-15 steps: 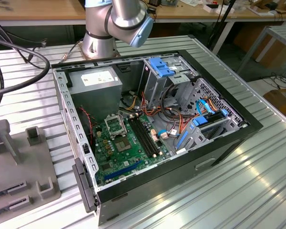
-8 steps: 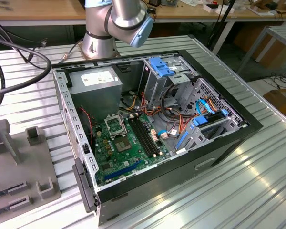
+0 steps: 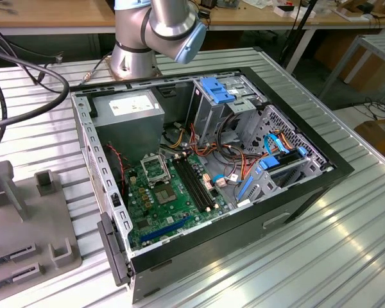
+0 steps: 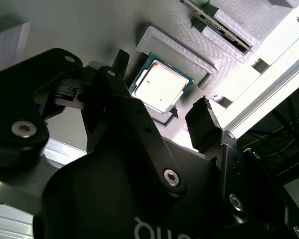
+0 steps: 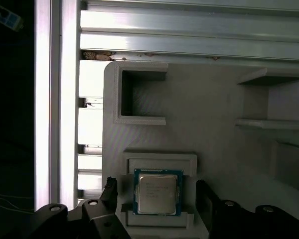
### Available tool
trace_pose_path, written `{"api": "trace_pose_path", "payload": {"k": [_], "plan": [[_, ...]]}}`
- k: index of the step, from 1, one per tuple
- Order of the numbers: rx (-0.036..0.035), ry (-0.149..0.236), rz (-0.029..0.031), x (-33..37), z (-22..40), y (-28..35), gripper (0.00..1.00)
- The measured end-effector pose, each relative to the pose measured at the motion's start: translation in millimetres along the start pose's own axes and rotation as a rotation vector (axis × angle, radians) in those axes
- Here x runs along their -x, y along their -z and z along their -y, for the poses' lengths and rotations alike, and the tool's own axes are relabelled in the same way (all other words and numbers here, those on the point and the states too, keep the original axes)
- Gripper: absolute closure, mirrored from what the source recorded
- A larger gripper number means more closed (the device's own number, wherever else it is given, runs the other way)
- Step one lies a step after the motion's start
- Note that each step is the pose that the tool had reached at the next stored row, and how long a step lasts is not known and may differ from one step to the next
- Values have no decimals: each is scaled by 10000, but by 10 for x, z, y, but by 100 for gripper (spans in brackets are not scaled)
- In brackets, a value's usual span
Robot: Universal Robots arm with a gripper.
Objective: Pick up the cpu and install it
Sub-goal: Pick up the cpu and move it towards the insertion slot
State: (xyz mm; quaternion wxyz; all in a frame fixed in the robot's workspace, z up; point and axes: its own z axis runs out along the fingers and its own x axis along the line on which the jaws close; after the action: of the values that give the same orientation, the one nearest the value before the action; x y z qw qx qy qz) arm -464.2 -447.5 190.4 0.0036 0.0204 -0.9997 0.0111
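The cpu (image 5: 157, 193) is a small square chip with a silver top and a thin greenish rim. It lies flat in a recess of a grey moulded holder (image 5: 204, 134), as both wrist views show; the second wrist view has the cpu (image 4: 161, 88) too. My gripper (image 5: 156, 191) hangs just above it, open, with one black fingertip (image 5: 109, 186) on each side of the chip and a gap to each. In the second wrist view the gripper (image 4: 162, 92) straddles the chip the same way. The black square socket (image 3: 155, 170) sits on the green motherboard (image 3: 173, 199) inside the open computer case.
The case (image 3: 308, 186) holds a grey power-supply box (image 3: 128, 115), black memory slots (image 3: 196, 186), drive cages and loose cables. A grey fixture plate (image 3: 25, 218) with raised blocks lies at the exterior view's left. The arm's base (image 3: 135, 51) stands behind the case.
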Motion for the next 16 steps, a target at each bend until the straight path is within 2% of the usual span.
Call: {"api": "trace_pose_path", "payload": {"k": [6,7,12,13,16], "plan": [[0,-1,0,0,0,0,28],[0,-2,0,0,0,0,35],[1,-3,0,0,0,-1,36],[0,-3,1,0,0,-1,44],[0,-4,0,0,0,-1,44]]}}
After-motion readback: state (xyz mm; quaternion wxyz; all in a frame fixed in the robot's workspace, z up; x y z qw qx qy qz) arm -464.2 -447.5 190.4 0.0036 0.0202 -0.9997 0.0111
